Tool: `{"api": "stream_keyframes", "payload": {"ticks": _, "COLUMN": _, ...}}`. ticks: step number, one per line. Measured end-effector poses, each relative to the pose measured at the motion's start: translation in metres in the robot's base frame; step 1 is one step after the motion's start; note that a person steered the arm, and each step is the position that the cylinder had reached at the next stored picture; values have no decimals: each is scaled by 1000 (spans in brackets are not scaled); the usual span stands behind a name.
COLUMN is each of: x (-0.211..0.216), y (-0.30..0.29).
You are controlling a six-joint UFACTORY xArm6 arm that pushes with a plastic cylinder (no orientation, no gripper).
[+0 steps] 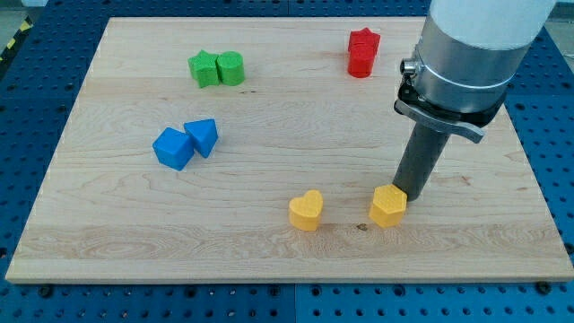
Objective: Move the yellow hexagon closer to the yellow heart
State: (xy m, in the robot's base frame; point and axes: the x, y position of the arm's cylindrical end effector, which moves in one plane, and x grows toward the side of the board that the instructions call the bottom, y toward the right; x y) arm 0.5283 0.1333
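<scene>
The yellow hexagon (387, 206) lies on the wooden board near the view's bottom, right of centre. The yellow heart (306, 210) lies to its left, about a block's width apart. My tip (412, 192) stands at the hexagon's upper right edge, touching or nearly touching it. The rod rises from there into the grey arm body at the view's top right.
A green star (205, 68) and a green rounded block (230, 68) sit together at the top left. A blue cube (173, 148) and a blue triangle (203, 136) sit at the left. Two red blocks (362, 52) sit at the top, right of centre. The board's edge (287, 282) runs along the bottom.
</scene>
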Motion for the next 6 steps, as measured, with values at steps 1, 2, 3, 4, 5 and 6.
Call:
{"api": "stream_keyframes", "payload": {"ticks": 1, "x": 8, "y": 33}}
{"api": "stream_keyframes", "payload": {"ticks": 2, "x": 23, "y": 33}}
{"api": "stream_keyframes", "payload": {"ticks": 3, "x": 26, "y": -10}}
{"api": "stream_keyframes", "payload": {"ticks": 4, "x": 26, "y": -44}}
{"api": "stream_keyframes", "payload": {"ticks": 5, "x": 26, "y": -44}}
{"api": "stream_keyframes", "payload": {"ticks": 6, "x": 27, "y": -50}}
